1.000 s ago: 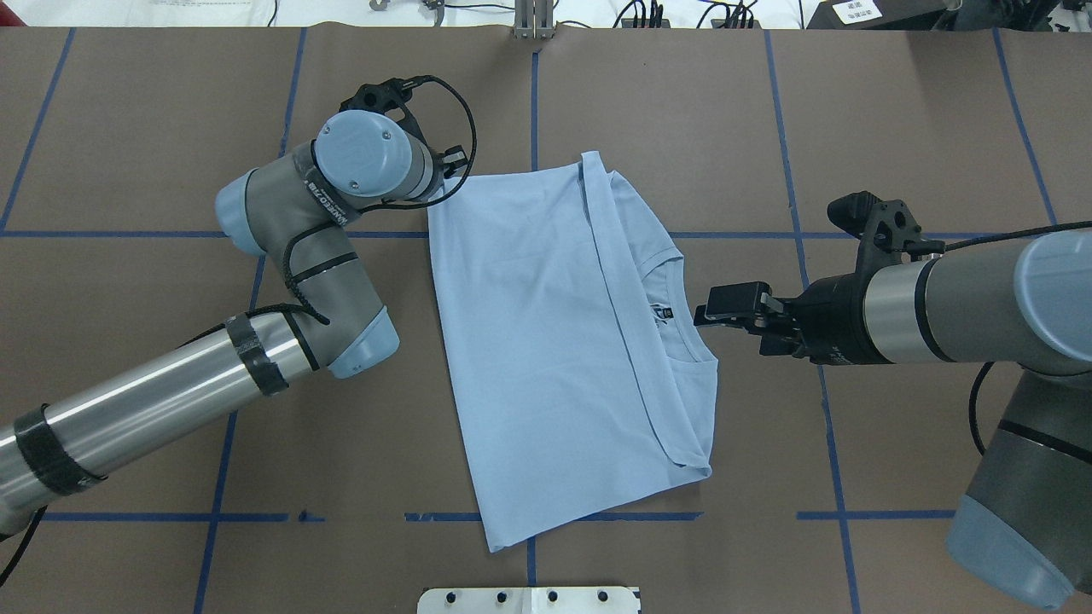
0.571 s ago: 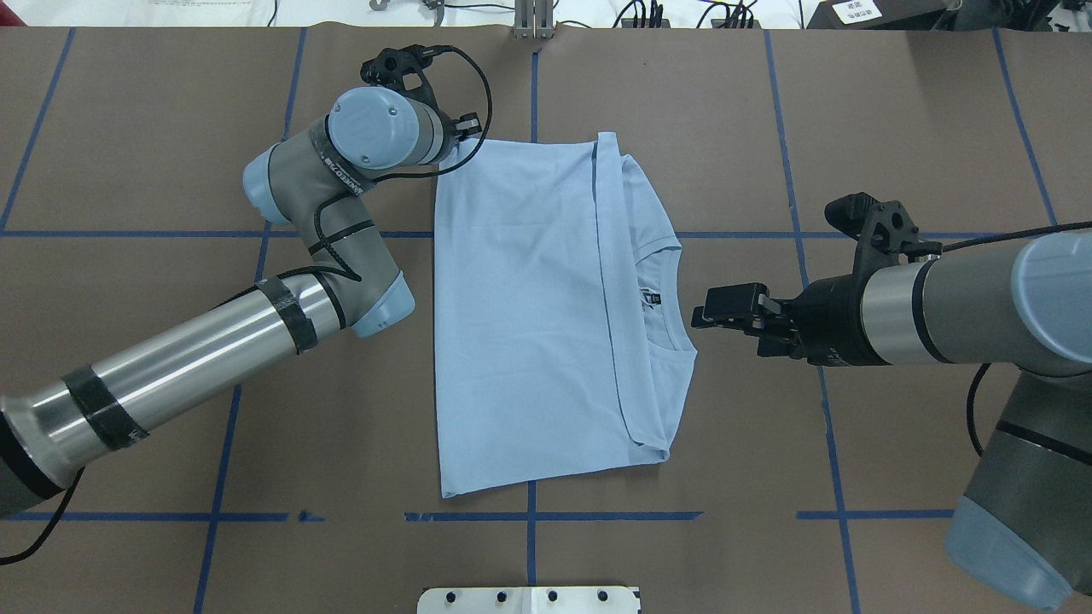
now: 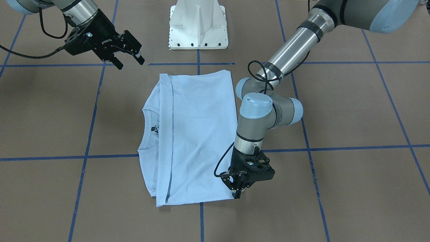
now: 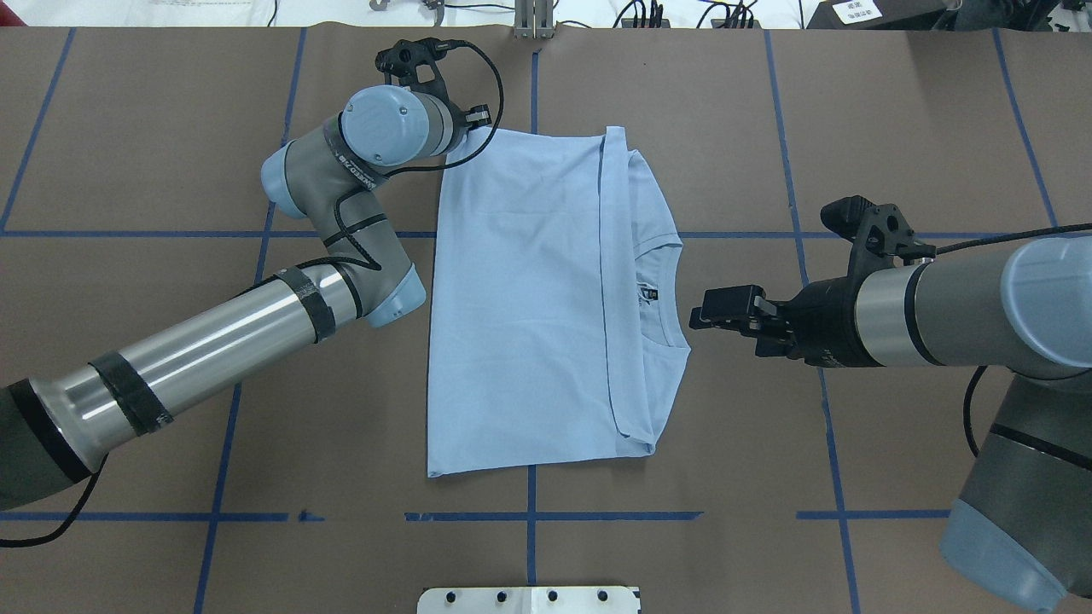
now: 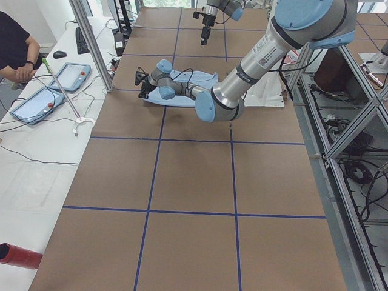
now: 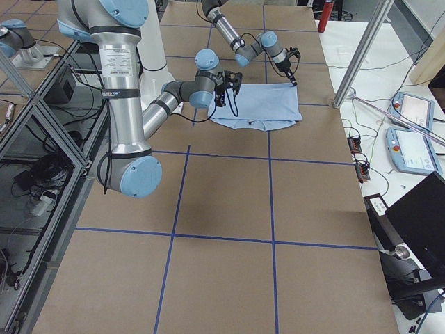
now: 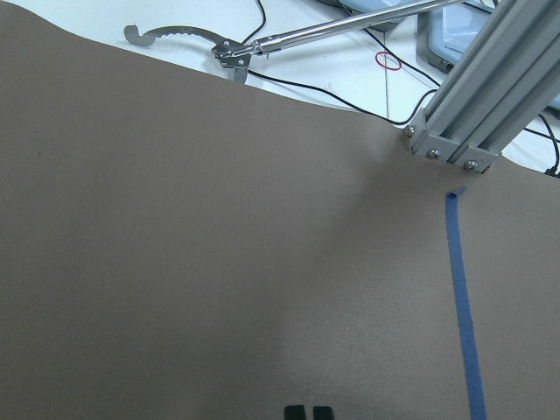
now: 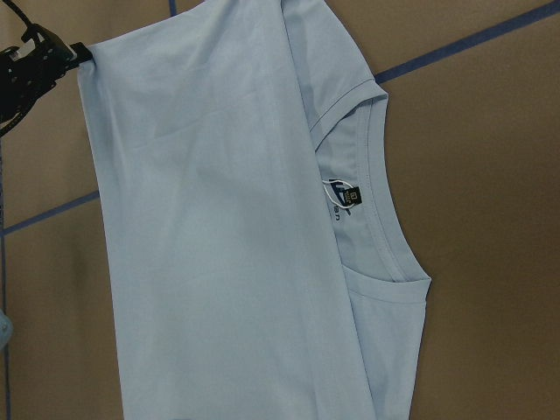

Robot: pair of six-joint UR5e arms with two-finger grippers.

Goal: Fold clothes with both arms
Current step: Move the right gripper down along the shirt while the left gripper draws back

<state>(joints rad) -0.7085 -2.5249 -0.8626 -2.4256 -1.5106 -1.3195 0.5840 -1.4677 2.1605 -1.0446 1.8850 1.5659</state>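
A brown paper-covered table [image 4: 896,128] crossed by blue tape lines [image 4: 128,234] fills the overhead view. At its centre lies a pale blue T-shirt [image 4: 520,298], flat and folded lengthwise, with its collar and dark neck label [image 4: 652,296] towards the frame's right. My left gripper [image 3: 238,194] points down and is clenched on the shirt's corner, at the cloth's upper left in the overhead view. My right gripper [image 4: 696,317] hovers just right of the collar, jaws spread, holding nothing. A white pedestal base [image 3: 198,27] stands top centre in the front-facing view.
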